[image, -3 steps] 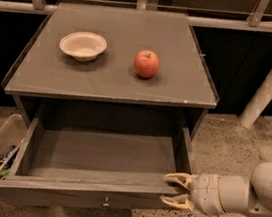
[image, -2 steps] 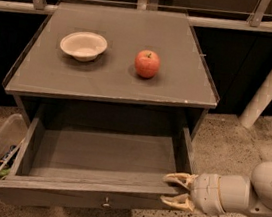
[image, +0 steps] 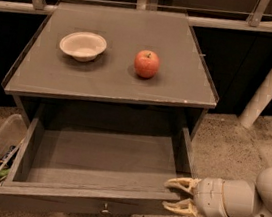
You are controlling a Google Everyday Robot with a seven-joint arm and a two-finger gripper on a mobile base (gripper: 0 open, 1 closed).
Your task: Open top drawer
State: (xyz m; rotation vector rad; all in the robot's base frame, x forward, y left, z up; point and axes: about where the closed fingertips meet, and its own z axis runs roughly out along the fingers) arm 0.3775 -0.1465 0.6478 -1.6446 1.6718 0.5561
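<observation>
One wide drawer, the top drawer (image: 103, 161), stands pulled far out from under the worktop (image: 109, 84), toward the camera. It is matte grey, with a bare grey box interior and a small round metal knob (image: 105, 208) at the middle of its front panel. The gripper (image: 168, 195) reaches in from the right at the drawer's front right corner. Its pale jaws are spread, one tip above the front panel's end and one lower; whether they touch it is unclear. On the worktop sit a white bowl (image: 82, 45) and a red apple (image: 147, 64), apart.
</observation>
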